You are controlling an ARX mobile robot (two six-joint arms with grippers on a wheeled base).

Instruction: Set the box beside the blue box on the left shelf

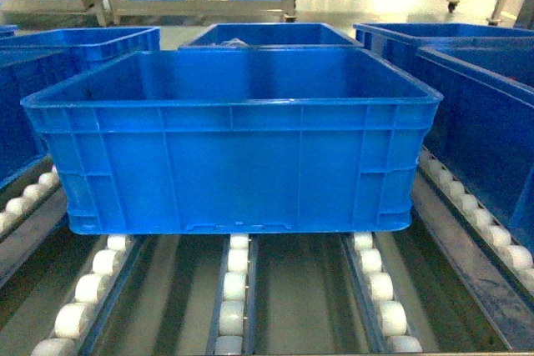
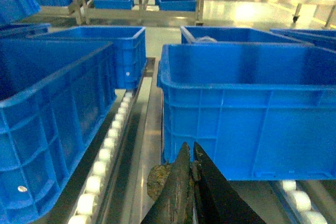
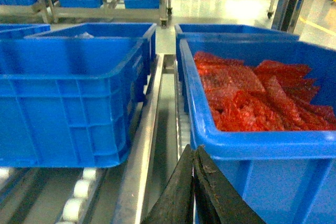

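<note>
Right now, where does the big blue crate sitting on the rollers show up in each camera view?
Head: the crate fills the centre, resting on the white rollers.
Left wrist: right half of the picture, above the shut left claw.
Right wrist: left half, beside the crate of red bags.
Shared landmark: the white rollers under it.

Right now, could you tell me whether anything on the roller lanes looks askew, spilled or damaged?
Nothing stands out. The box sits level and square on the white rollers, and the red bags stay inside the neighbouring crate.

Closed left hand (image 2: pixel 190 174) just before the box (image 2: pixel 252 114) on the middle shelf (image 2: pixel 107 148) rollers
</note>
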